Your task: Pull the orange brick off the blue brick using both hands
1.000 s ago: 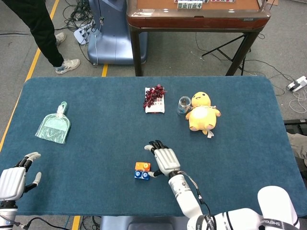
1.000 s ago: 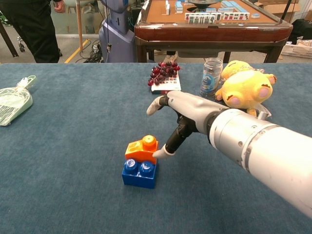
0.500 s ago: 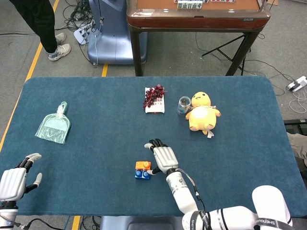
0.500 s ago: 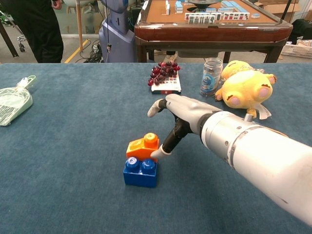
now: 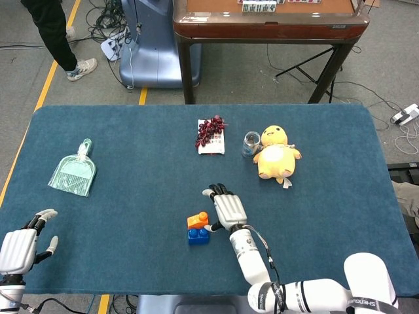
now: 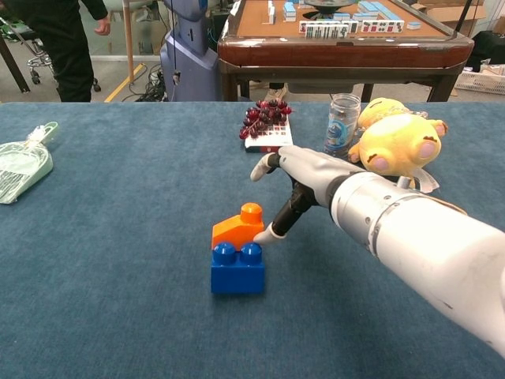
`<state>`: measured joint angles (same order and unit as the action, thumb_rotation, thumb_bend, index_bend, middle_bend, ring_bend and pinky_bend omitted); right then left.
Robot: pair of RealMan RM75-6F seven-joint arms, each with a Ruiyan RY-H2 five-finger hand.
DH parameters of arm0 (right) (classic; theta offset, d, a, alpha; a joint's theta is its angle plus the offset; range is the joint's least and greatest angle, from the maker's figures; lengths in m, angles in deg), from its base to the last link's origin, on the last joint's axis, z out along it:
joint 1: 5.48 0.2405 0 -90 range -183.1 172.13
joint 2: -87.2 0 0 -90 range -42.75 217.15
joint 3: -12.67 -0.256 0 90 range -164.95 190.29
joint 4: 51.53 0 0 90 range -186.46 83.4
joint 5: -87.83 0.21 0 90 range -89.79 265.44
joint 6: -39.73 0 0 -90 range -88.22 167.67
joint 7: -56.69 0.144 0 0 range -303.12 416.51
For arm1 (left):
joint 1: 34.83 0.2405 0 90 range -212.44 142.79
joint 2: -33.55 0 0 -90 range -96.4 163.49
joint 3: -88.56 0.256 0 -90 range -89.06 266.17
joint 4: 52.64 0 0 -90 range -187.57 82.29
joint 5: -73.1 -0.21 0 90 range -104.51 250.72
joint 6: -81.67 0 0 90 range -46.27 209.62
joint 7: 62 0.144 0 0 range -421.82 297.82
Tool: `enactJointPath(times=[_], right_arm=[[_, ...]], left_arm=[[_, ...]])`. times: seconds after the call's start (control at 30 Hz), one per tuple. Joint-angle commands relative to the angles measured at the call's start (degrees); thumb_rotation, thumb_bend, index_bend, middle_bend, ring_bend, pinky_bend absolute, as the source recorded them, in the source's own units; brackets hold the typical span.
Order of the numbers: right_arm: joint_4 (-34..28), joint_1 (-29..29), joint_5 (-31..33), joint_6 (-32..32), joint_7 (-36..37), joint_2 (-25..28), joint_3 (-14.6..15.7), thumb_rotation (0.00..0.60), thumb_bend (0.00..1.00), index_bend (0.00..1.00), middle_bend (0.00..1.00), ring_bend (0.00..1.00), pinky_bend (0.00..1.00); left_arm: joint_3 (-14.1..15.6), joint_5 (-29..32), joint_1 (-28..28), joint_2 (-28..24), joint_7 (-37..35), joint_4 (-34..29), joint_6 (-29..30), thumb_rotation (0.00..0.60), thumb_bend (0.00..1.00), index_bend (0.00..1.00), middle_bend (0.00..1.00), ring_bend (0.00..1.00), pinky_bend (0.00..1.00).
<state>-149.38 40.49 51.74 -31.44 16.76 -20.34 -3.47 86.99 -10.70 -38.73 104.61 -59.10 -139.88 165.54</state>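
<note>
The bricks have slid and turned on the table: the blue brick [image 6: 237, 268] now faces squarely, nearer the plush duck [image 6: 397, 140] side. The orange brick [image 6: 239, 227] tilts higher, perched on the blue brick's rear edge. The right hand [image 6: 304, 178] has followed, one fingertip [image 6: 264, 234] touching the orange brick's side.

A green dustpan [image 5: 73, 175], grapes [image 5: 210, 130], jar [image 5: 250, 143], plush duck [image 5: 277, 153].

Glossy plastic orange brick [image 6: 238, 228] and blue brick [image 6: 237, 268] (smooth studs) sit on matt, cloth-like table [image 6: 102, 260]; the right hand [image 6: 304, 175] looks like satin plastic.
</note>
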Motion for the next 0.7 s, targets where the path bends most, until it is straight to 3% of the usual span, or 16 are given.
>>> enactJointPath(times=[0.03,0.3,0.7], right_arm=[[-0.42,-0.15,0.0,0.58,0.56,0.22,0.0,0.6,0.0,0.2,0.11,0.04,0.19],[-2.96,-0.36,1.37,1.86,1.45,1.4,-0.18,0.6,0.0,0.31,0.12,0.04,0.19],[-3.93,0.47,3.27,2.8,1.95,1.96,-0.47,0.6,0.05,0.39,0.14,0.04,0.2]], left_arm=[[0.06,0.0,0.01,0.1,-0.03,0.12,-0.06,0.6,0.41,0.3,0.23,0.38,0.64],[0.09,-0.02,0.04,0.29,-0.14,0.34,-0.06,0.6,0.41,0.3,0.23,0.38,0.64],[0.18,-0.14,0.02,0.28,-0.12,0.27,-0.16,0.6,0.41,0.3,0.23,0.38,0.64]])
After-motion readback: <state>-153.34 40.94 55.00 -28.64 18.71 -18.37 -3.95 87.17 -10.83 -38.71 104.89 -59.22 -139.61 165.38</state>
